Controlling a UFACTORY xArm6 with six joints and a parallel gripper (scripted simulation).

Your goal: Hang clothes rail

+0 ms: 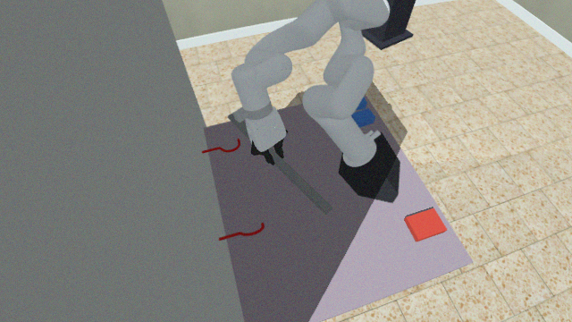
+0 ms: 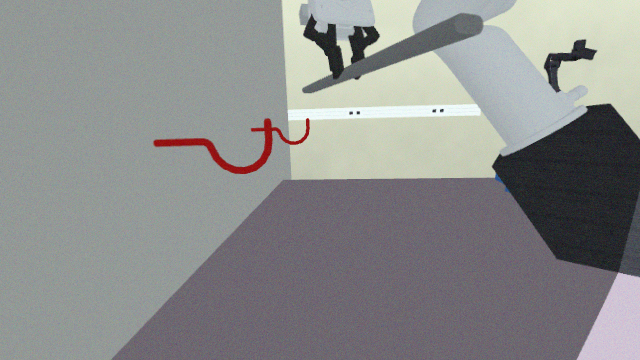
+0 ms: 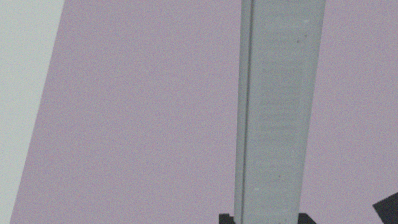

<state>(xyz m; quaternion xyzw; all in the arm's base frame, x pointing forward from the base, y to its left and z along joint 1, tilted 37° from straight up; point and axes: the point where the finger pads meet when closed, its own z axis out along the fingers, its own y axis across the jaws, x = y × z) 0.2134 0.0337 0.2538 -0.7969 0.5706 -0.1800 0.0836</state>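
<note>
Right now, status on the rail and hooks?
End effector shut on rail, gripping nearer the middle. Rail in the air, above both red hooks, touching neither. Nothing between rail and hooks.
</note>
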